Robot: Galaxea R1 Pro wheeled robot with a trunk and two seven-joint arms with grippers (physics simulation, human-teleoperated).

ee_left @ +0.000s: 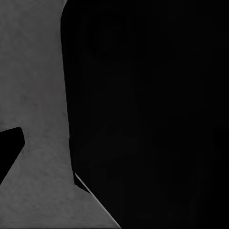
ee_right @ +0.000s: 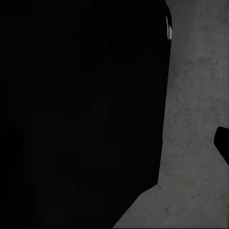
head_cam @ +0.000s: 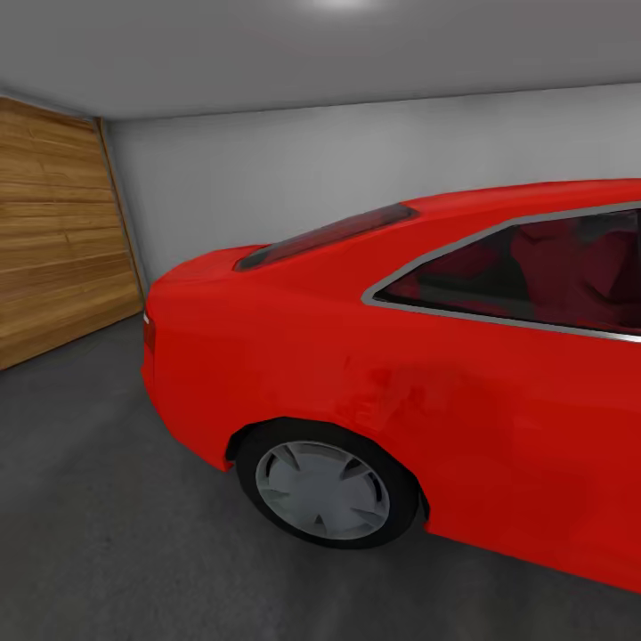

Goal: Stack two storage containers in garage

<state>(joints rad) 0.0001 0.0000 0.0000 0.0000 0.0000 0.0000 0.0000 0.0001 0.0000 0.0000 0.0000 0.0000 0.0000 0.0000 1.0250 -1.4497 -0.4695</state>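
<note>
Red car (head_cam: pixel 427 374) fills the frame's right; wooden door (head_cam: pixel 53 231) upper left, grey floor (head_cam: pixel 98 534) below. Grippers' state and any bin's direction: cannot tell.

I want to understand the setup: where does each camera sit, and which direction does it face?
Head view: on the robot's head, facing the shiny red car, wooden plank door and pale grey wall.
Left wrist view: near the left gripper, facing the rough dark grey concrete floor; a black body part beside it.
Right wrist view: likewise, floor and black part.
Shared: the concrete floor.
</note>
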